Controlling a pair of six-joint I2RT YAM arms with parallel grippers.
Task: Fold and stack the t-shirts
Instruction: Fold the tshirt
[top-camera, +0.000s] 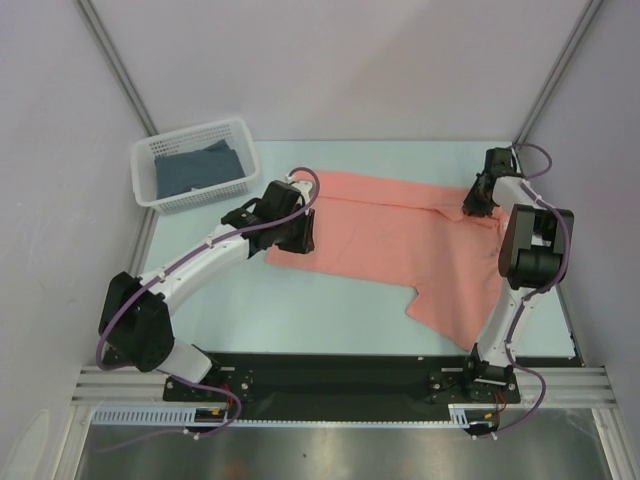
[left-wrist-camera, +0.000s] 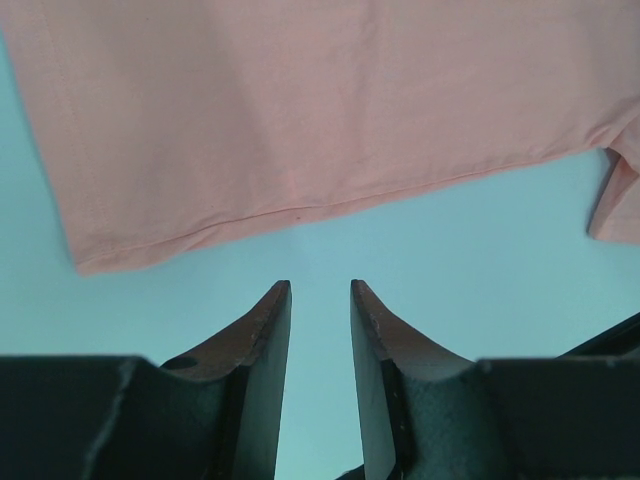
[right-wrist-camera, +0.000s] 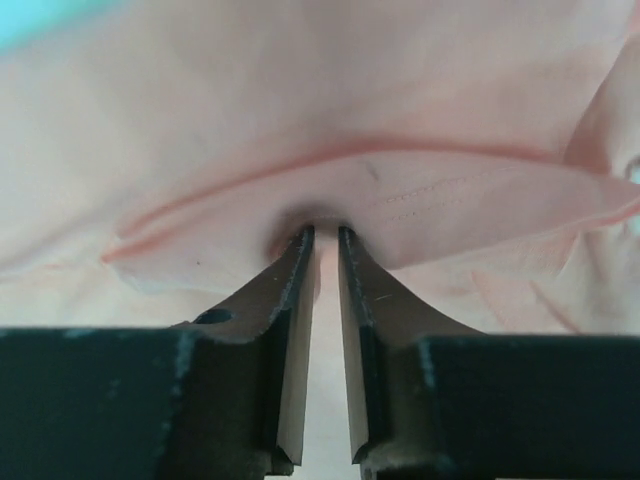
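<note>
I am hovering left gripper (left-wrist-camera: 320, 286), jaws spread, beside salmon-pink t-shirt (top-camera: 390, 235) hem; right gripper (right-wrist-camera: 322, 231) opening just over its collar fold.

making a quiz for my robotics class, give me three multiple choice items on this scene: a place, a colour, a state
1. Where is the dark slate-blue cloth t-shirt? A on the table B in the white plastic lattice basket C in a gripper
2. What colour is the soft t-shirt spread on the pale blue-green table? A salmon-pink B white C yellow
3. How is the left gripper? A shut on cloth B open and empty C out of view
Answers: B, it lies inside the basket; A, its cloth is salmon-pink; B, bare table shows between its jaws.
</note>
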